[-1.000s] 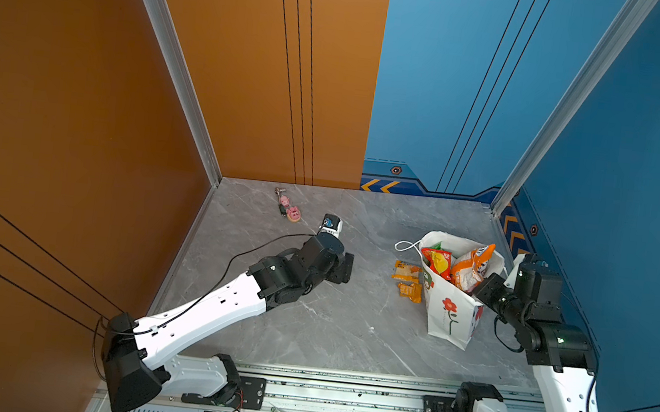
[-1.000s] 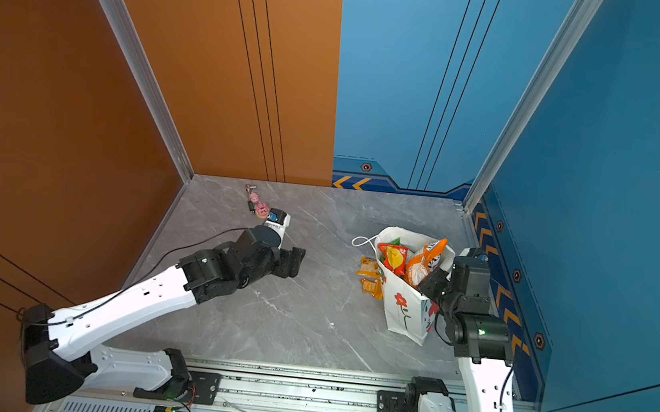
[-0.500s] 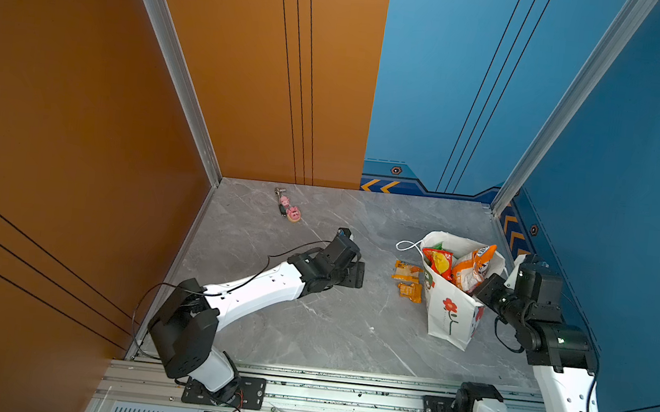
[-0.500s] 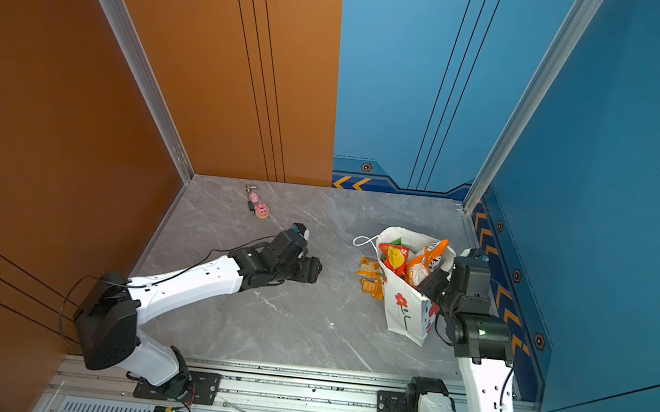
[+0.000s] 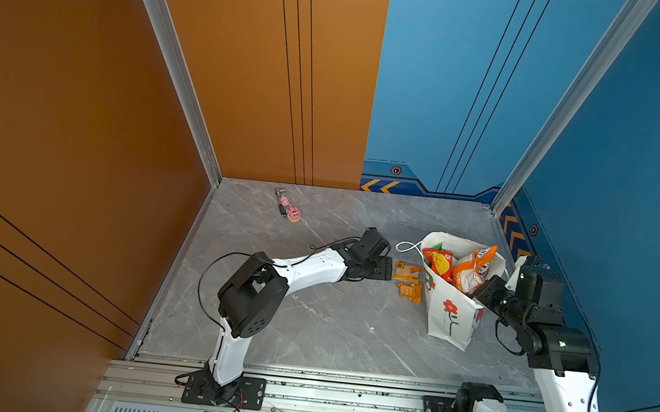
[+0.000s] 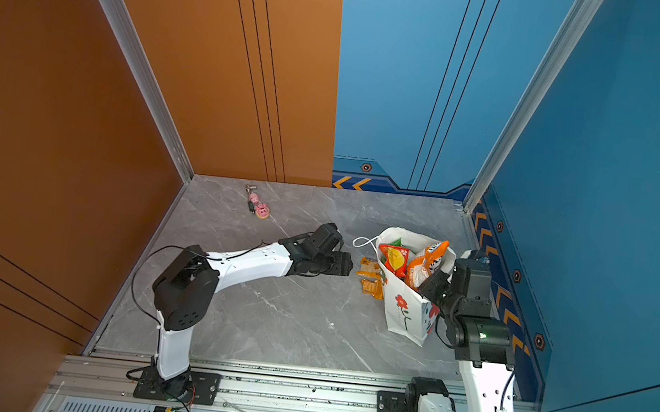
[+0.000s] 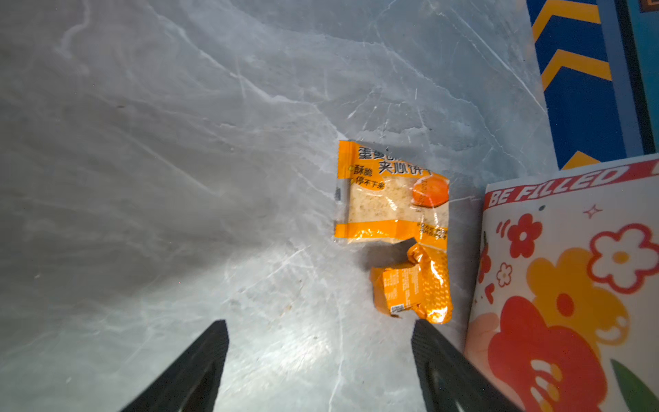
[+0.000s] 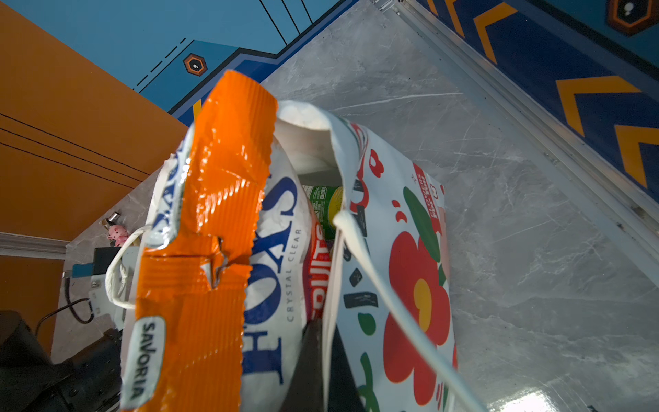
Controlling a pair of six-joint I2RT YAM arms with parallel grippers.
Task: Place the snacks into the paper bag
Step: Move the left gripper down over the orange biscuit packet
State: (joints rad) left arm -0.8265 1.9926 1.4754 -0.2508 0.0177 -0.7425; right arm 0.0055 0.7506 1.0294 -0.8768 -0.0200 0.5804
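Left tool [image 7: 319, 323] agape beside orange sachets [image 7: 392, 199]; right tool [image 8: 324, 342], largely hidden, tight on paper bag [image 8: 403, 271] rim.

The table [image 5: 319, 331] has a grey marble-pattern top with thin white veins. Behind the table stand an orange wall panel [image 5: 259, 66] and a blue wall panel [image 5: 437, 80], both with thin black lines. An aluminium post [image 5: 176, 69] rises at each far corner of the table. At the blue panel's foot, behind the table, are orange chevrons [image 5: 380, 186].
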